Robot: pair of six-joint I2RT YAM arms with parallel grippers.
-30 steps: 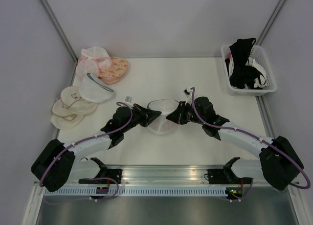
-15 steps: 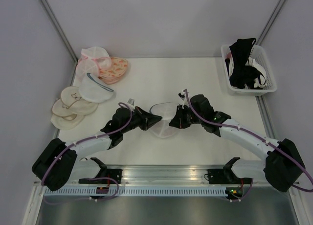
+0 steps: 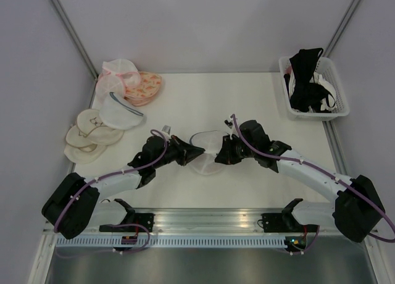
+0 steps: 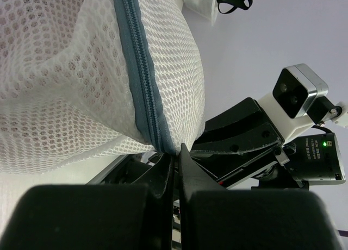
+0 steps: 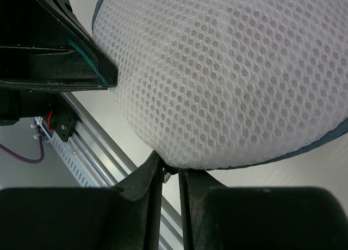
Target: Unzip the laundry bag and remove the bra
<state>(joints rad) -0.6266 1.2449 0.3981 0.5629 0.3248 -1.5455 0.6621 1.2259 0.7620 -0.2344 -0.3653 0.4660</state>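
1. While it is held over the near middle of the table (image 3: 203, 99), the bag (image 3: 207, 149) is seen zipped.
2. Its zipper rim (image 4: 142, 87) is clamped by the left gripper (image 4: 175, 149), jaws together.
3. The right gripper (image 5: 169, 168) is set at the opposite rim, jaws slightly apart; whether it grips cannot be told.
4. The bra (image 4: 38, 38) is glimpsed as pink through the mesh.

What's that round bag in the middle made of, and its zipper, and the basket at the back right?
The laundry bag looks like soft white mesh, likely synthetic: honeycomb holes, matte, translucent. Its zipper is grey-blue woven tape with fine teeth, probably a plastic coil. The basket is white and rigid with slotted walls, apparently moulded plastic.
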